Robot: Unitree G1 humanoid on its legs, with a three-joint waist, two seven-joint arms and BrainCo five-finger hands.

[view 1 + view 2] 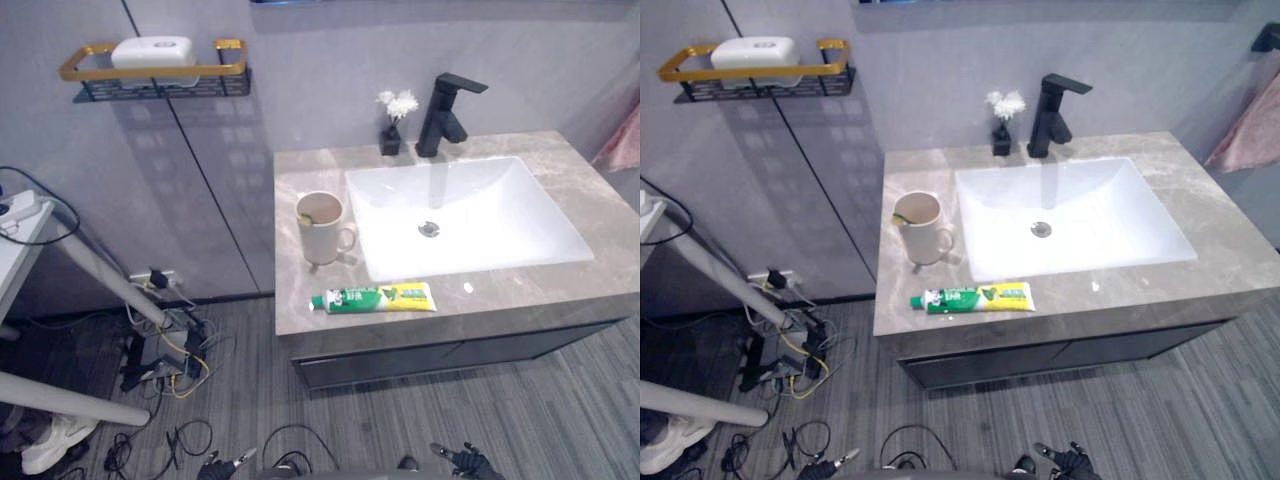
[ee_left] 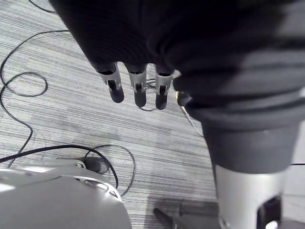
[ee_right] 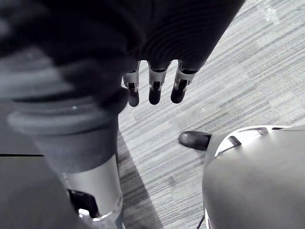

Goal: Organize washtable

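Note:
A cream mug [image 1: 322, 228] with something thin leaning inside stands on the grey stone washtable [image 1: 520, 292], left of the white sink basin [image 1: 470, 215]. A green, white and yellow toothpaste tube [image 1: 372, 298] lies flat near the front edge. Behind the basin stand a black faucet [image 1: 443, 115] and a small dark vase of white flowers [image 1: 393, 122]. My left hand [image 2: 138, 90] hangs low over the floor with straight fingers, holding nothing. My right hand [image 3: 155, 90] also hangs by the floor, fingers straight and empty. Both hands are far below and in front of the washtable.
A black wall shelf with a gold rail [image 1: 150, 72] holds a white box [image 1: 152, 50], up to the left. Cables and a power strip [image 1: 165, 350] lie on the floor at the left beside white table legs. A pink towel [image 1: 625, 140] hangs at the right. A person's shoe [image 1: 55, 440] is at the lower left.

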